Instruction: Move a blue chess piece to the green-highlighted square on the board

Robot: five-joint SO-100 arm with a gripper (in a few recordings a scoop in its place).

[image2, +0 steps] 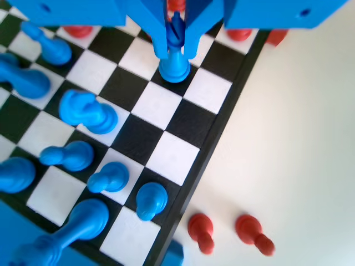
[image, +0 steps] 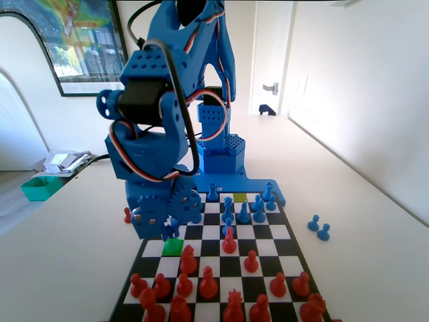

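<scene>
While your claw (image2: pixel 176 47) grips the blue chess piece (image2: pixel 174 64) between its jaws, the piece sits on the board (image2: pixel 213 141) near its edge — on the green-highlighted square (image: pixel 173 247). Next, release it, lift away.

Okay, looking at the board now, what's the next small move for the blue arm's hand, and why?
Probably open the hand a little and lift straight up. In the wrist view its jaws close around the small, slim blue plastic chess piece, whose base seems to rest on the chequered board. In the fixed view the hand sits at the bright green highlighted square, so the piece looks about placed.
</scene>
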